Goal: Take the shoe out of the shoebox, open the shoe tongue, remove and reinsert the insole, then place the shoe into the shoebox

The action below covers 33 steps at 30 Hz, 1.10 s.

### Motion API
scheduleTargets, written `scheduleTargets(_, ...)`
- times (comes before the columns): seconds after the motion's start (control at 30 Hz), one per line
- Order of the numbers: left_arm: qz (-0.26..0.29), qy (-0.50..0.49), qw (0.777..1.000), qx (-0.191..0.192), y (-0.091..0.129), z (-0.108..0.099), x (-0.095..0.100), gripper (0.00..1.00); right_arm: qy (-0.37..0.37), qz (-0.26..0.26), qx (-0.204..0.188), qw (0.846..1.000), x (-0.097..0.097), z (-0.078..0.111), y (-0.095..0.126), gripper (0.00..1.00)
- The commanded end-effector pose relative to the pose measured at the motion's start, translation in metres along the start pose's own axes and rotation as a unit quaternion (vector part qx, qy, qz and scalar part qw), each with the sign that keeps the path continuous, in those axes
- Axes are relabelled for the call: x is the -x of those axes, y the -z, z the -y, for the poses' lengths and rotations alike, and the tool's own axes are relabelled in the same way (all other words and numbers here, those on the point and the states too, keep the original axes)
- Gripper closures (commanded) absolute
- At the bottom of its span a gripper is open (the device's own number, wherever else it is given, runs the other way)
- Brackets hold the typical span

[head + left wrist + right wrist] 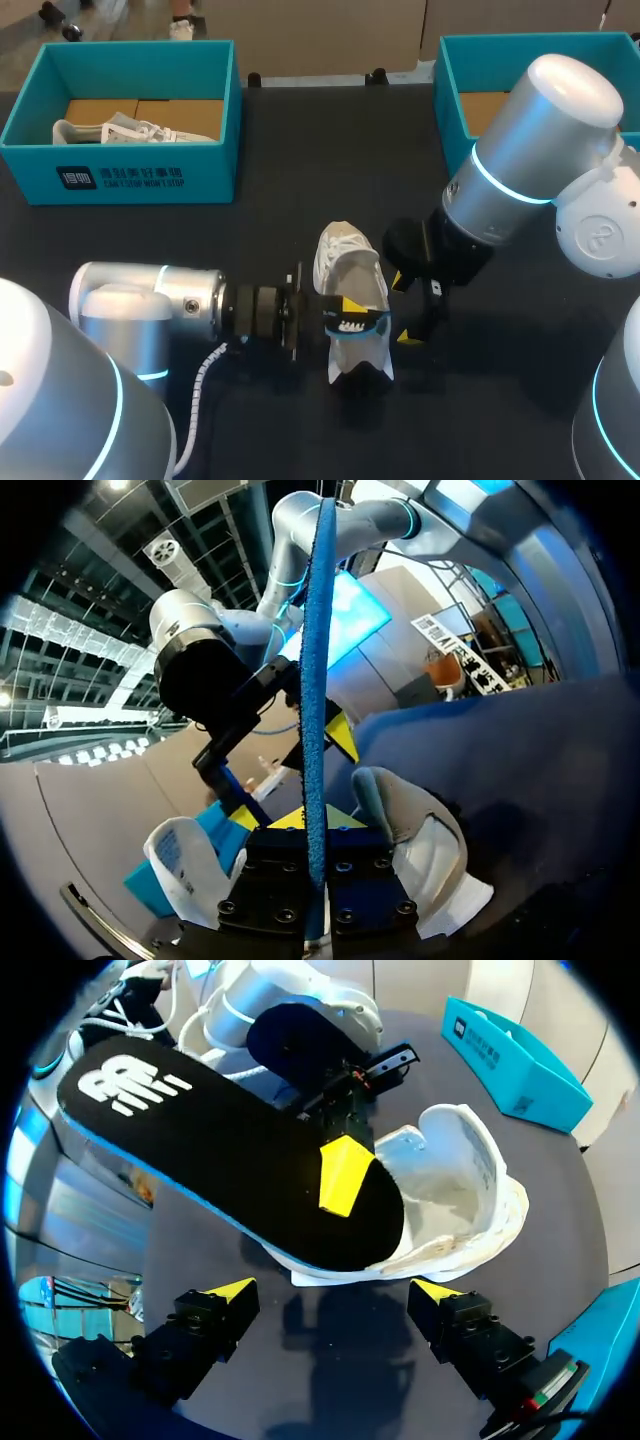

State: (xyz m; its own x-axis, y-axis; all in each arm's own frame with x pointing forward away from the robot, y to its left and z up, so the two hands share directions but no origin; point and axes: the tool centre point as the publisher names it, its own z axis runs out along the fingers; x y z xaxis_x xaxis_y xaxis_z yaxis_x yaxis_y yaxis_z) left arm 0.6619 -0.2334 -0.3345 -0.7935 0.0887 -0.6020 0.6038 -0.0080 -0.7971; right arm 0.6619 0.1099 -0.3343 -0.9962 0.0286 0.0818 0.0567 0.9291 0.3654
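left gripper clamped on the insole, right gripper spread and holding nothing

at the far left of the black table (pixel 300 200) i see a teal shoebox (pixel 150 180) with a second white sneaker (pixel 120 130) lying inside it. my left arm (pixel 190 300) comes in low across the table. the left gripper (pixel 350 312) is closed on the insole (pixel 220 1150), one yellow tip (pixel 345 1175) pressed onto its black top face. from the left wrist camera the insole shows edge-on as a thin blue strip standing up between the fingers.

the insole's wider end sits in the mouth of the white shoe (pixel 345 255), and its logo end sticks out clear of it. the shoe lies on the table near the middle, outside both boxes.

just to the right of the shoe hangs my right gripper (pixel 405 310). its two fingers are well apart with nothing between them, and they touch neither shoe nor insole. a second teal shoebox (pixel 450 90) stands at the far right corner.
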Motion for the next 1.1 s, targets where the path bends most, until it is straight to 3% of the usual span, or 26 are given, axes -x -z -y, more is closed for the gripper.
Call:
scheduleTargets(0.03, 0.000, -0.005, 1.000, 0.014, -0.003, -0.005, 0.002, 1.00, 0.001, 0.001, 0.001, 1.000, 0.000, 0.000, -0.001, 0.00)
scheduleTargets(0.57, 0.007, -0.010, 0.996, 0.083, 0.002, -0.022, 0.009, 1.00, 0.001, 0.001, 0.001, 1.000, 0.000, 0.000, -0.001, 0.00)
scheduleTargets(1.1, -0.009, 0.011, 0.997, 0.073, 0.005, -0.021, 0.007, 1.00, 0.001, 0.001, 0.001, 1.000, 0.000, 0.000, -0.001, 0.00)
